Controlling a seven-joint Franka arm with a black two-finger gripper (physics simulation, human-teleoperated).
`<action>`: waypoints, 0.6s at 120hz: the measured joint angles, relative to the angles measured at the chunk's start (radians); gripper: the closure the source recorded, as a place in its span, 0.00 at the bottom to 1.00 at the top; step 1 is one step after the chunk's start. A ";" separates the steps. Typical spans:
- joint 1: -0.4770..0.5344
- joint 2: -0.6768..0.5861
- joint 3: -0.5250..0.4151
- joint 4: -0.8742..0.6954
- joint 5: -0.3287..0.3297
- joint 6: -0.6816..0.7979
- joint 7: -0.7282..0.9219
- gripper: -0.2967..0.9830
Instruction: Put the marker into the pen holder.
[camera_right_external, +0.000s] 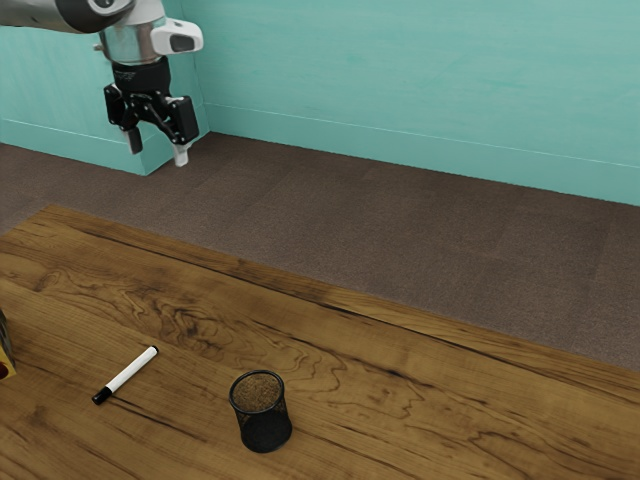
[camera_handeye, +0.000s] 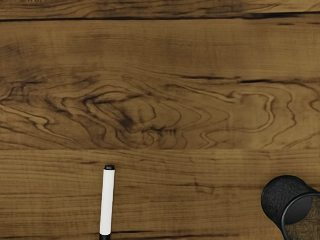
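High above the table in the exterior view's upper left is my gripper (camera_right_external: 158, 152), open, its two fingers apart with nothing between them. The white marker (camera_right_external: 128, 375) with black ends lies flat on the wood, well below the hand. To its exterior-view right stands the black mesh pen holder (camera_right_external: 264, 424), upright with its mouth facing up. In the wrist view the marker (camera_handeye: 107, 202) lies apart from the pen holder (camera_handeye: 279, 200), and part of each is cut off by the picture's edge.
The wooden table (camera_right_external: 345, 375) has its long far edge toward the carpeted floor (camera_right_external: 400, 240). A yellow and dark object (camera_right_external: 5, 352) is partly visible at the exterior view's left edge. Teal walls (camera_right_external: 420, 80) stand behind.
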 joint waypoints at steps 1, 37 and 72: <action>0.000 0.000 0.000 0.000 0.000 0.000 0.000 0.23; 0.020 -0.009 -0.002 -0.009 0.009 -0.003 0.000 0.23; 0.001 -0.210 0.245 -0.867 0.121 0.332 0.016 0.23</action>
